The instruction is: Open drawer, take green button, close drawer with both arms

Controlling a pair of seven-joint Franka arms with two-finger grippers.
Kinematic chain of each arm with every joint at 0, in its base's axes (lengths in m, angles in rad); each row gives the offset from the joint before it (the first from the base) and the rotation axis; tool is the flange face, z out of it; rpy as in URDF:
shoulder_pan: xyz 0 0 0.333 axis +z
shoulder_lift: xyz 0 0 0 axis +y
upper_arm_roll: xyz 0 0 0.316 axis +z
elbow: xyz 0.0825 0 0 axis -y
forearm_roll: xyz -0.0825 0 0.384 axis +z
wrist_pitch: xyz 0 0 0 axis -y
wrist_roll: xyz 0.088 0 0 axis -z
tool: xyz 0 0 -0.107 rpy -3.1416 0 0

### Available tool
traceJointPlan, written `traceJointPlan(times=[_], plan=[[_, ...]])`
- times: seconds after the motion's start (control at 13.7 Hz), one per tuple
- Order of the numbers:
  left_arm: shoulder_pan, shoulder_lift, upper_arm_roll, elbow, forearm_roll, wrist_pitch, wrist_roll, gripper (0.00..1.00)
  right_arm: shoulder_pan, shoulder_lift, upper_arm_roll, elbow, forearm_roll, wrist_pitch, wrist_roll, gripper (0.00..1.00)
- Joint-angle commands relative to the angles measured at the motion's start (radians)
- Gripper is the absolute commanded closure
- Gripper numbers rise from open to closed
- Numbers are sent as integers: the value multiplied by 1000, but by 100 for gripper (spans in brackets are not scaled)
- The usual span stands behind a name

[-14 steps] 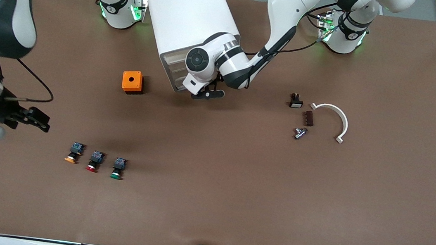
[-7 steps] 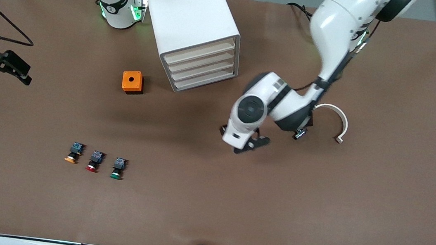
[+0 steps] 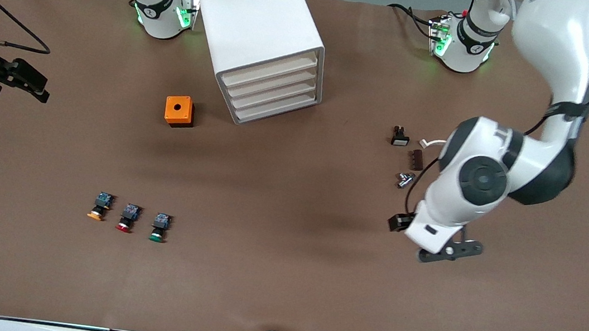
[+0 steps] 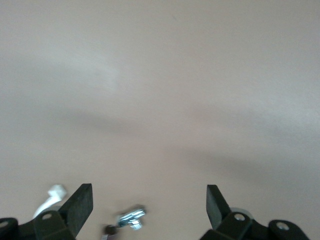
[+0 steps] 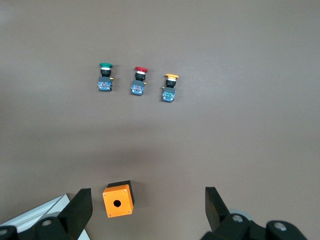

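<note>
The white cabinet [image 3: 258,26] stands at the robots' side of the table. Its four fronts are all flush. The green-capped button [image 3: 159,227] lies on the table beside a red-capped button [image 3: 125,217] and an orange-capped button [image 3: 98,206]. It also shows in the right wrist view [image 5: 105,77]. My left gripper [image 3: 447,250] is open and empty in the left wrist view [image 4: 148,207], over bare table by the small parts. My right gripper [image 3: 29,82] is open and empty in the right wrist view [image 5: 147,210], at the right arm's end of the table.
An orange box [image 3: 178,111] with a round hole sits beside the cabinet. A black switch [image 3: 400,136], a brown block [image 3: 417,159], a metal part [image 3: 405,179] and a white curved clip [image 3: 432,143], partly hidden by my left arm, lie toward the left arm's end.
My left arm has swung from the cabinet front toward the left arm's end of the table. My right gripper has moved from near the buttons toward the robots' side.
</note>
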Motion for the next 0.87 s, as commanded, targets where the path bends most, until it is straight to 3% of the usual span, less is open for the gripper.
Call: traceJointPlan(times=[0.0,0.51,0.8], plan=[[25,-115,-6,-25,26,-105,72,0,-37,-14,16,-7,-9,-8,19,0],[173,-282,-9,-48,9,-281,299,0,-28,-8,10,37,-4,-9,34,0],[235,-337,-12,-85,-26,-295,367,0,-31,-5,12,45,-9,-6,34,0]])
